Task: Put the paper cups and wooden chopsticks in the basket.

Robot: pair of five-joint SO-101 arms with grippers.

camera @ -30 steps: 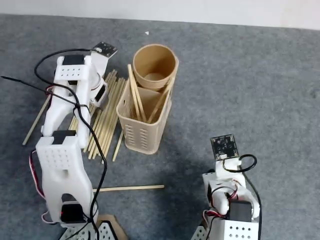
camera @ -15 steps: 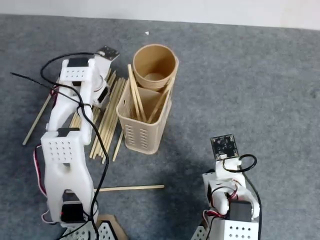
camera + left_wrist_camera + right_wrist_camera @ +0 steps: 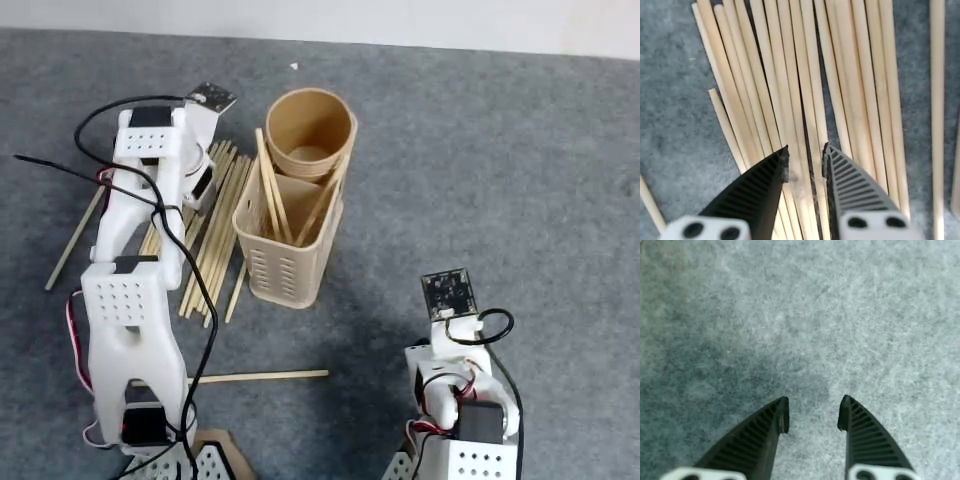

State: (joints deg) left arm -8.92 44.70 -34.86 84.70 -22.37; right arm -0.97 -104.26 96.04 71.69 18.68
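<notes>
— Which arm is sitting nearer the loose chopsticks (image 3: 805, 75)?

— The left one; the left gripper (image 3: 805, 156) is hanging right over the pile, jaws parted by a narrow gap and gripping nothing; the sticks are running lengthwise away from the tips, so a squeeze would likely be coming across their long axis.

— And the right gripper (image 3: 812, 415)?

— It is hovering open over bare grey mat (image 3: 865, 315), well apart; the basket (image 3: 285, 270), holding a paper cup (image 3: 310, 125), is standing just beside the pile.
</notes>
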